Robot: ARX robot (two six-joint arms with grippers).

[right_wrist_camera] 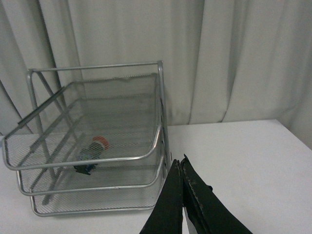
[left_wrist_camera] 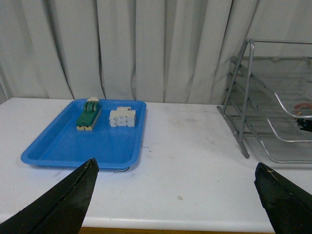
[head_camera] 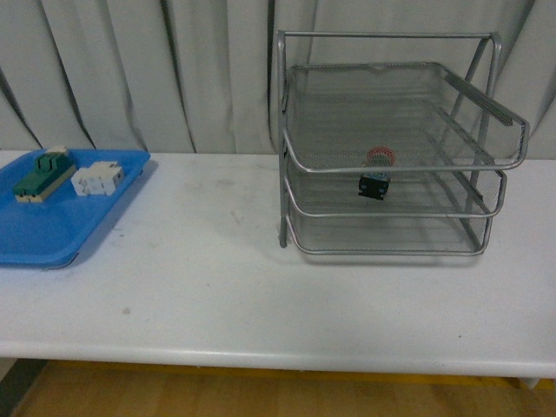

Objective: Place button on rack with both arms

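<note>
The silver wire-mesh rack (head_camera: pixel 382 35) stands on the right part of the white table. The button (head_camera: pixel 375 178), red cap on a black and bluish body, lies in the rack's middle tray, seen through the top tray's mesh. Neither arm shows in the front view. In the left wrist view my left gripper (left_wrist_camera: pixel 175 165) is open and empty over the table's front, with the rack (left_wrist_camera: pixel 243 97) off to one side and the button (left_wrist_camera: pixel 303 107) at the picture's edge. In the right wrist view my right gripper (right_wrist_camera: pixel 179 161) is shut on nothing, beside the rack (right_wrist_camera: pixel 161 112); the button (right_wrist_camera: pixel 92 155) lies apart from it.
A flat blue tray (head_camera: pixel 52 226) sits at the table's left, holding a green-topped switch block (head_camera: pixel 43 174) and a white terminal block (head_camera: pixel 97 178). A grey curtain hangs close behind the table. The table's front edge (head_camera: pixel 278 358) runs across the lower part of the front view.
</note>
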